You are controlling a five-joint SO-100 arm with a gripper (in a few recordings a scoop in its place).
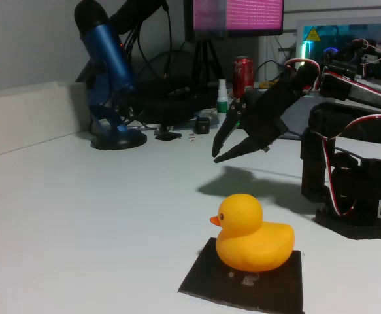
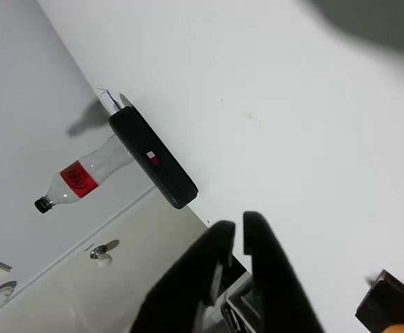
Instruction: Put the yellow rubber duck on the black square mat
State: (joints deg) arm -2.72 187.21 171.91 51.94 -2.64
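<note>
The small glossy orange-yellow rubber duck (image 1: 252,233) sits upright on the thin flat black square mat (image 1: 246,278) at the lower centre of the fixed view, beak pointing to frame left, its body covering the mat's rear half. The black 2-finger gripper (image 1: 217,148) hangs in the air above and behind it, just right of frame centre, tips aimed down-left, empty, with its fingers spread a little apart. The duck lies below and toward the camera from the gripper, well apart from it, so the placing looks done and the remaining move is probably a retreat away from the duck. Behind stand a blue microphone (image 1: 109,72) at upper left and a red can (image 1: 243,73). The wrist view shows a clear plastic bottle with a red label (image 2: 84,175) at left.
</note>
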